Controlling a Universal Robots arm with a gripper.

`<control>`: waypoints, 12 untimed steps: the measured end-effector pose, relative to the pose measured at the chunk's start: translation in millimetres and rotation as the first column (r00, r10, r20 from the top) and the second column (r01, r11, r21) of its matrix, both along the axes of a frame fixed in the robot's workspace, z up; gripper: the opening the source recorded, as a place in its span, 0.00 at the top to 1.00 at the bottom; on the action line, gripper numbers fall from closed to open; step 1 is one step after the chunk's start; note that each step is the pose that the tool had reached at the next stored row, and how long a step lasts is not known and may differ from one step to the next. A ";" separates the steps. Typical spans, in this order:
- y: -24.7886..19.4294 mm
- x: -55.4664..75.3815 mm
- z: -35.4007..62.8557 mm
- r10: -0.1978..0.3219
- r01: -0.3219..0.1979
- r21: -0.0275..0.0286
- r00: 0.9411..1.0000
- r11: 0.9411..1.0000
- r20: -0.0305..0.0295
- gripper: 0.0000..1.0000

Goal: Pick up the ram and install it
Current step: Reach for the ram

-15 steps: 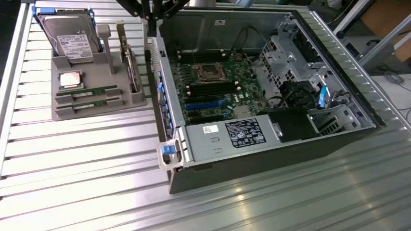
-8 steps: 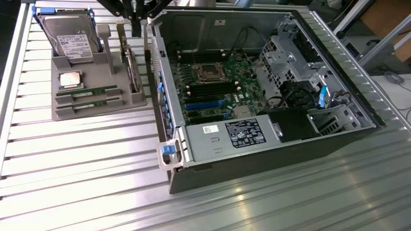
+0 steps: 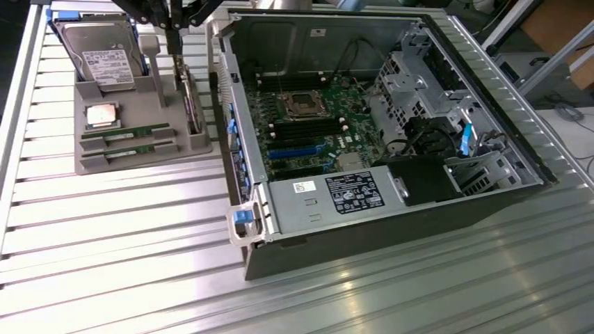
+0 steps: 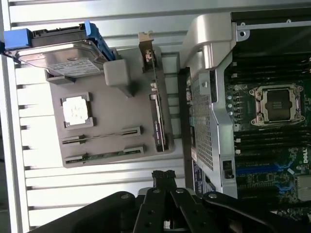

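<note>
Two green ram sticks stand on edge in slots of a grey holder (image 3: 139, 104): one ram stick (image 3: 125, 132) (image 4: 102, 137) and its look-alike (image 3: 130, 149) (image 4: 104, 156) just beside it. My gripper (image 3: 174, 42) (image 4: 163, 177) hangs above the holder's far end, near the hard drive and well clear of both sticks. Its fingertips meet with nothing between them. The open computer case (image 3: 371, 111) lies beside the holder, and the black memory slots (image 3: 297, 129) (image 4: 262, 141) on its motherboard are bare.
The holder also carries a hard drive (image 3: 104, 49) (image 4: 63, 56), a silver processor chip (image 3: 100, 115) (image 4: 76, 109) and an upright expansion card (image 3: 190, 104) (image 4: 158, 111). The case wall (image 4: 204, 121) rises between holder and motherboard. Everything rests on a ribbed aluminium table (image 3: 139, 229).
</note>
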State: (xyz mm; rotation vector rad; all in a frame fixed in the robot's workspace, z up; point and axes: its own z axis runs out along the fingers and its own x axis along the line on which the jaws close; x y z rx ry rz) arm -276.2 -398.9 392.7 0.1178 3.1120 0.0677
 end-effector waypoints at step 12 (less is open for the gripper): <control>0.0 -46.2 -0.2 0.000 0.000 0.000 1.000 1.000 0.000 0.90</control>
